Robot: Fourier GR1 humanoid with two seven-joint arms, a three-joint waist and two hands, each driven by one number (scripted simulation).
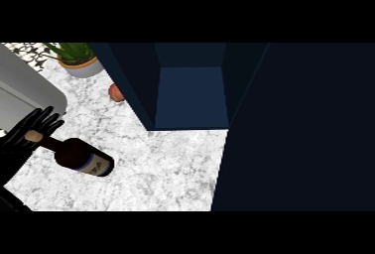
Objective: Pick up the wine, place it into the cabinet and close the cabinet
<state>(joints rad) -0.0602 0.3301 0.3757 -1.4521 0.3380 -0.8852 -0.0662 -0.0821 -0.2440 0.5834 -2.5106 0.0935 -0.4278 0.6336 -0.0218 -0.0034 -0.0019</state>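
Note:
The wine bottle [77, 156] is dark with a tan cork and a pale label, on the marble counter [161, 168] at the left. It shows slanted, cork end toward the upper left, and I cannot tell whether it stands or lies. My left hand [33, 130] is at the left edge, fingers straight and spread, just behind the bottle's neck, not curled round it. The dark blue cabinet [192, 94] stands open at the middle, its inside bare. Its door [300, 129] fills the right side. My right hand does not show.
A grey appliance stands at the far left. A potted plant [79, 62] stands at the back left. A small reddish thing [116, 93] peeks out beside the cabinet's left wall.

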